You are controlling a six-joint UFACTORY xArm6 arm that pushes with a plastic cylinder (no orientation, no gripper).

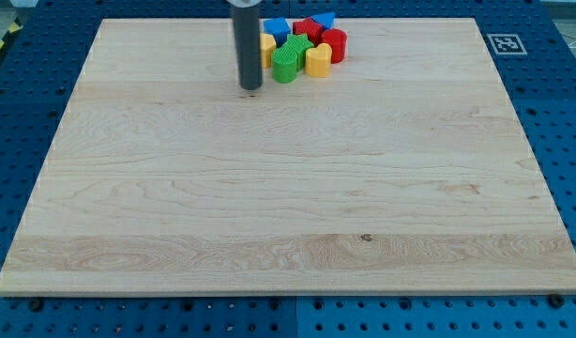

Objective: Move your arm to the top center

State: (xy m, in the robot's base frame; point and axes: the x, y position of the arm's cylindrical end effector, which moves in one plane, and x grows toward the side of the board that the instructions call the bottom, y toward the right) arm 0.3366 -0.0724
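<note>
My tip (250,88), a plain dark rod with no pincer to open or hold anything, rests on the pale wooden desk (269,207) just left of the green ridged block (286,64), so already near top centre.

A cluster of small blocks sits near the top edge of the wooden board (288,207), a little toward the view's right of centre. A green block (288,62) lies at the cluster's lower left, close to a yellow block (317,60) on its right. A red cylinder (334,44) stands at the cluster's right end. A blue block (276,27) and another blue block (322,20) sit nearest the top edge. The blue pegboard table (25,131) surrounds the board, with a black-and-white marker tag (505,42) beyond the top right corner.
</note>
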